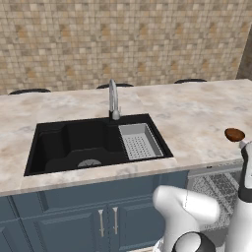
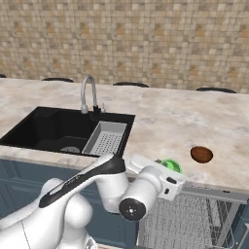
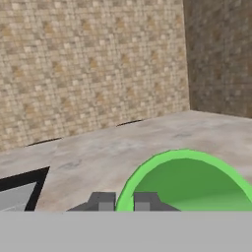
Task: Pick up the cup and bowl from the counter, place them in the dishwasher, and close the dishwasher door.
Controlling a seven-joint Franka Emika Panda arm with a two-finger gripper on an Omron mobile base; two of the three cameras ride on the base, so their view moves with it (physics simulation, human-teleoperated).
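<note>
- Gripper [image 3: 123,202] right at the near-left rim of the cup [image 3: 189,182]: in the hand view one dark fingertip [image 3: 102,202] sits outside the green wall, the other just inside, so the rim seems straddled.
- The tips are pressing the wall, not merely set around it; cup lifted off the worktop [image 3: 98,152], tipped with its mouth towards the hand camera.
- Judged step: carrying the held cup to the dishwasher. Best done by keeping the grip on the rim closed, squeezing evenly so the thin rim does not skid out, while carrying the cup clear of the worktop edge to the rack.
- In the right base view, green of the cup [image 2: 171,165] peeking out just behind the white wrist, close to the front edge of the worktop.
- Directly below that edge, dishwasher [image 2: 194,223] open with its grey wire rack exposed: a short carry down and forward.
- Bowl [image 2: 201,154] further right on the worktop, apart from the cup, untouched.
- Furthest off to the left, black sink [image 2: 58,129] and steel tap [image 2: 87,92], well apart from the action.
</note>
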